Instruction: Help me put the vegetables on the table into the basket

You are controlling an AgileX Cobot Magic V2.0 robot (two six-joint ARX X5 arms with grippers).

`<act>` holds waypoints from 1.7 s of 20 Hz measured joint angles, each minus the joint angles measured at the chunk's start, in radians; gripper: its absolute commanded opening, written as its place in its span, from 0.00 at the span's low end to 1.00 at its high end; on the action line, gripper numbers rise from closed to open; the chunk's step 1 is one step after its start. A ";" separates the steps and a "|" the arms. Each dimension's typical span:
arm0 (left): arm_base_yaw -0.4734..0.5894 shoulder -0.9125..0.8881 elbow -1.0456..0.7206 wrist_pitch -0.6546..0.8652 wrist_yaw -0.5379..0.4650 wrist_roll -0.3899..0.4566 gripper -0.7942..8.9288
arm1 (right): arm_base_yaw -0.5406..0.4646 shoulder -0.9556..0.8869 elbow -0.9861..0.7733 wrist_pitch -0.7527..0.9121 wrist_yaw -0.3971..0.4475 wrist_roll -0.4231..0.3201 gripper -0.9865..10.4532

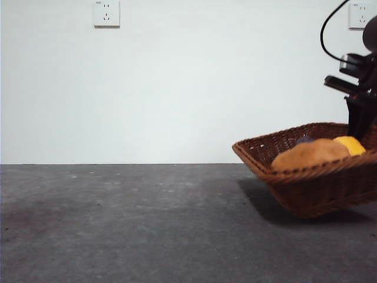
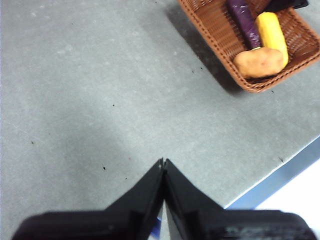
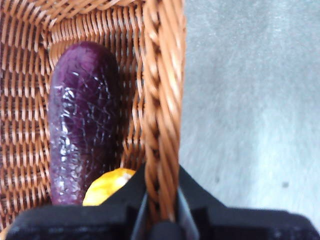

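Altogether one basket [image 2: 220, 37] holds three vegetables [image 2: 261, 62].

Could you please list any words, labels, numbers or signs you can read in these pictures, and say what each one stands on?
Left wall socket: a tiny mark at its top corner, too small to read.
Right wall socket: the same, unreadable.
Basket, eggplant, corn, potato, table: no text.
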 measured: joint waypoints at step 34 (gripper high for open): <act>0.000 0.040 0.000 0.001 -0.024 0.008 0.07 | -0.002 -0.635 0.124 -0.608 -0.084 -0.091 0.12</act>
